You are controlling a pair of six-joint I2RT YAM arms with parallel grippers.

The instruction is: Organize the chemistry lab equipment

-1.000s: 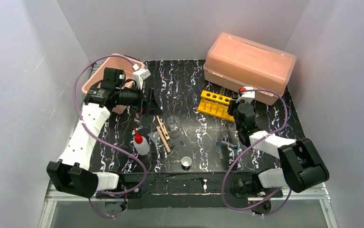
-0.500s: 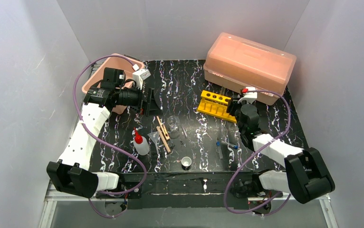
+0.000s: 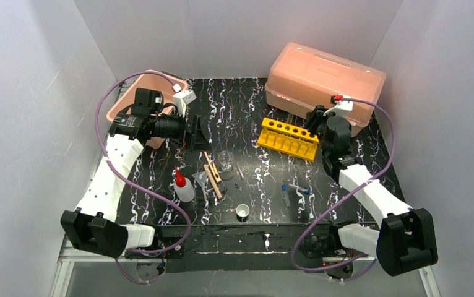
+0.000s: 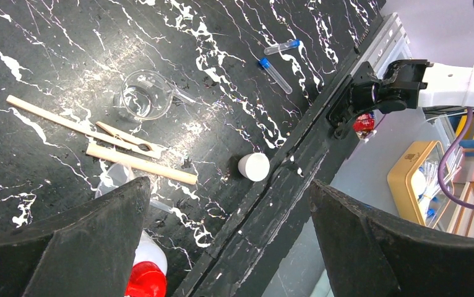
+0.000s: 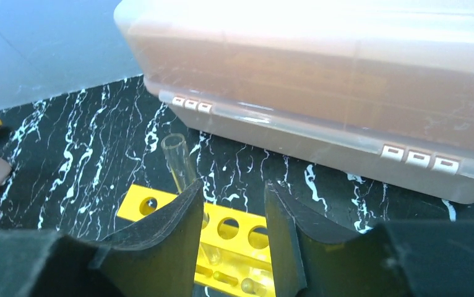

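**Right fingers at the rack, left fingers wide and empty**

The yellow holed rack stands on the black marbled table, just in front of the big pink lidded box. The right fingers hang over the rack's right end, between rack and box; they are partly open, with nothing between them. In the right wrist view a clear uncapped tube stands tilted in one of the rack's holes, just left of those fingers; whether it touches the nearer finger I cannot tell.

The left fingers hover well to the left of the rack, spread wide and holding nothing. The clear glass beaker stands upright to the left of the rack and a little nearer the arms' bases. The wooden clamps lie flat just beyond the beaker, on its side away from the rack. The small white squeeze bottle, red nozzle up, stands farther left of the rack again. The tiny white cup sits left of the rack, close to the table's near edge. Two blue-capped clear tubes lie flat, near each other, straight in front of the rack toward the bases. A pink open bin sits far to the rack's left, at the table's rear corner.
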